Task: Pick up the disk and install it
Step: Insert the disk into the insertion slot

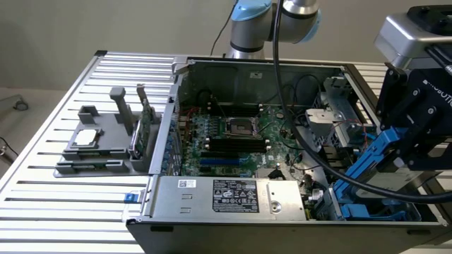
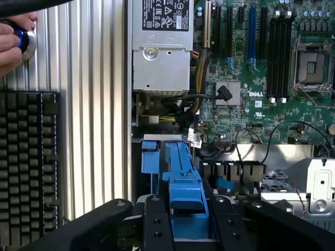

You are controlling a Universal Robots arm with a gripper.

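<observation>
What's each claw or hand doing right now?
Claw: closed on the blue plastic-framed disk.
Person's hand: fingers on a round blue button.

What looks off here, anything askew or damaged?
The disk, held in the pincer, hangs tilted over the drive bay at the exterior view's right, not seated. No damage or spill shows.

We see the case [image 1: 247, 66] on the counter [image 1: 71, 211], a rack [image 1: 92, 153] beside it at the exterior view's left. Inside, the supply [image 1: 226, 198] lies nearest, the board [image 1: 233, 143] behind it; the disk [image 2: 183, 178] sits in the tool [image 2: 187, 222] at that view's right.
</observation>
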